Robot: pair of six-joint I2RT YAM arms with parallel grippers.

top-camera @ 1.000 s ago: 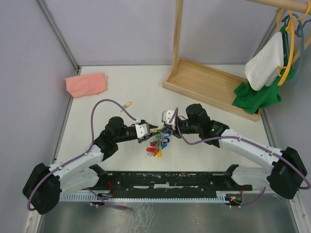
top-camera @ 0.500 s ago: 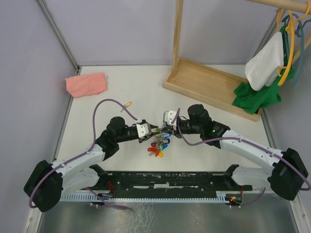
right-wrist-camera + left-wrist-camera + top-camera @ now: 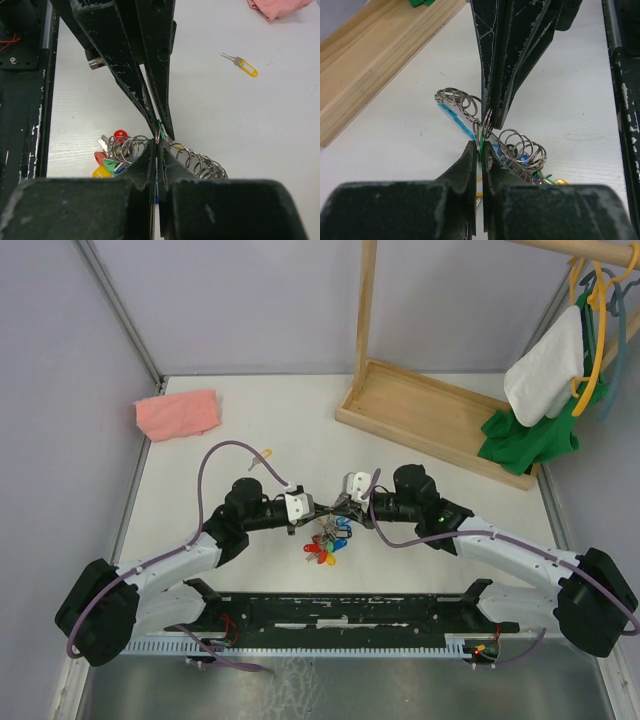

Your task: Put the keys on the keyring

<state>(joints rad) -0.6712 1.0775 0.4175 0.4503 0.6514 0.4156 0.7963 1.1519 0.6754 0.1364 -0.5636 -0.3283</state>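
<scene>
I see a white tabletop (image 3: 280,415) boxed by pale lilac walls (image 3: 250,300), a light wooden clothes rack (image 3: 430,415) standing at its far right.

Bright, even, diffuse light; shadows soft and faint; top view sharp; both wrist views blur their own near fingers (image 3: 420,210).

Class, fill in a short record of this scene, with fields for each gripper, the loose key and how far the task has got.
Left gripper: shut, pinching the green key edge-on
Right gripper: shut on the keyring, tip to tip with the left
Yellow key: loose on the table, away from both arms
Progress: yellow key not on; green key's threading cannot be told
</scene>
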